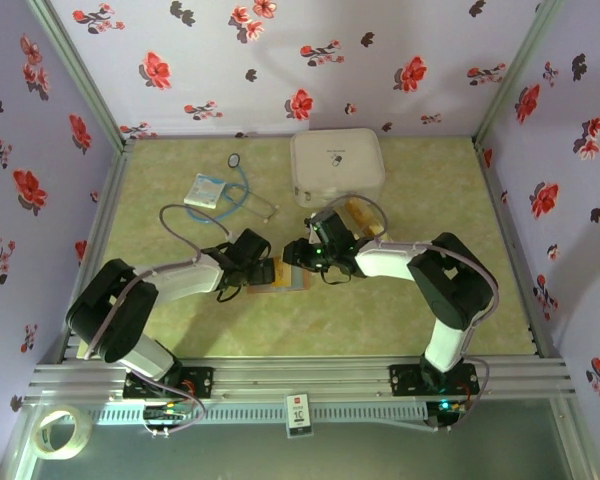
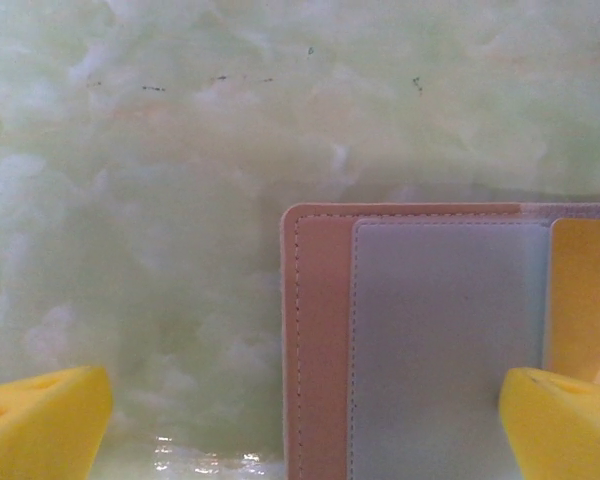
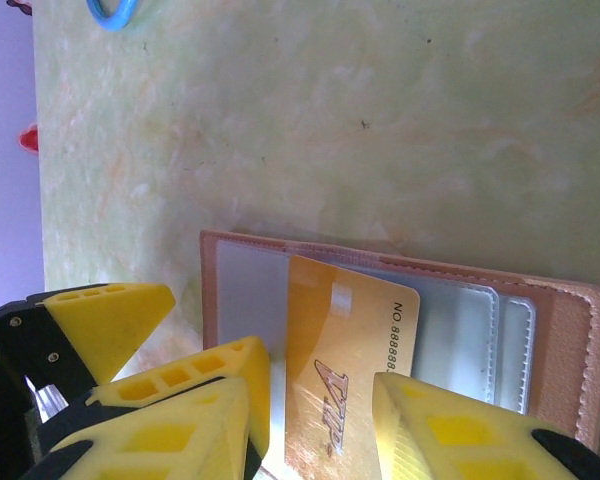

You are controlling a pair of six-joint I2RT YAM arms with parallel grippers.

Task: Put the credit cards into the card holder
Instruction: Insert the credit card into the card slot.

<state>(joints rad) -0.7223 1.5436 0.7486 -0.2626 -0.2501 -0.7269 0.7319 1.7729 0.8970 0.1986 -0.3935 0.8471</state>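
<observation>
Right wrist, glossy golden card (image 3: 345,375), stitched leathery card holder (image 3: 572,325)

Card holder (image 1: 285,278) lies open mid-worktop (image 1: 430,320). One card (image 3: 345,330) sits on its inner pockets, between the right end effector (image 3: 320,385) fingers. Left end effector (image 1: 263,268) at holder's 9 o'clock, right at 1. Case (image 1: 337,165) at 12, packet (image 1: 204,190) at 10.
</observation>
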